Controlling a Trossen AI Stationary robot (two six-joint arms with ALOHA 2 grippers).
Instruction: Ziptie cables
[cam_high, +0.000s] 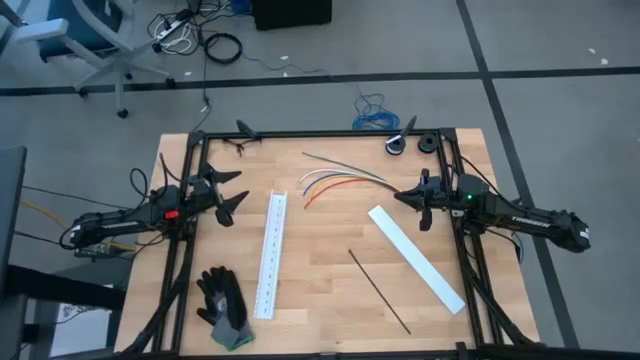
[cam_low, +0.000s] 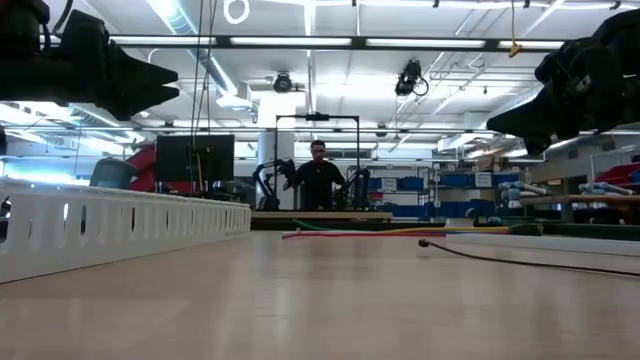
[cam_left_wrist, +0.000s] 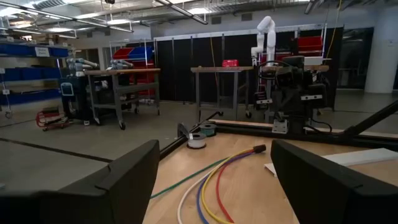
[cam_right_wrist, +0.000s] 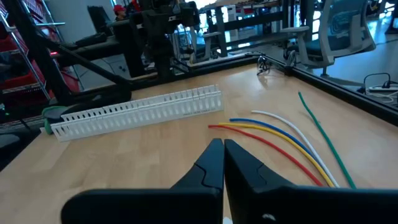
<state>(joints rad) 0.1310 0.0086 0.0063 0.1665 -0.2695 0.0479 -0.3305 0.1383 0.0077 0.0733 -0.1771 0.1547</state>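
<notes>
While the cables (cam_high: 335, 182) fan loose at the surface's (cam_high: 330, 290) far middle and the ziptie (cam_high: 379, 291) lies untouched nearer (nothing bundled yet), the left pincer (cam_high: 232, 193) hovers open and the right pincer (cam_high: 403, 197) closed, apparently poised to begin.

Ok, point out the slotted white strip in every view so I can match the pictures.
High view: slotted white strip, left of centre, beside the glove.
Low view: strip along the left edge, very near the camera.
Left wrist view: not in it.
Right wrist view: strip lies across the table beyond the cables.
Shared landmark: the cables, in all four views.
</notes>
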